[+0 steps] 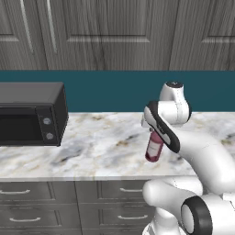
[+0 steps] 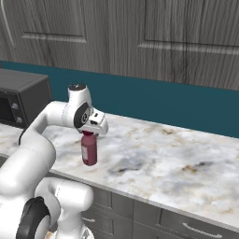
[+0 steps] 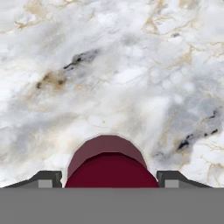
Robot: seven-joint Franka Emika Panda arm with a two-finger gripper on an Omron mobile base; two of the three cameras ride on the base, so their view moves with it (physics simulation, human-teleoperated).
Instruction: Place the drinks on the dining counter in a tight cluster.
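Gripper (image 2: pixel 88 133) clamped on juice bottle (image 2: pixel 89 149) | bottle hangs below, above marble counter (image 2: pixel 186 158)

A marble counter (image 1: pixel 92 147) with grey and tan veining is seen beneath a teal backsplash (image 1: pixel 110 89). Grey drawers (image 1: pixel 41 193) with pale handles are set along its front. A black microwave (image 1: pixel 32 114) is placed at the left end of the counter, with two round knobs shown on its right side. Grey wood-grain cabinets (image 2: pixel 154 37) are mounted above the backsplash.
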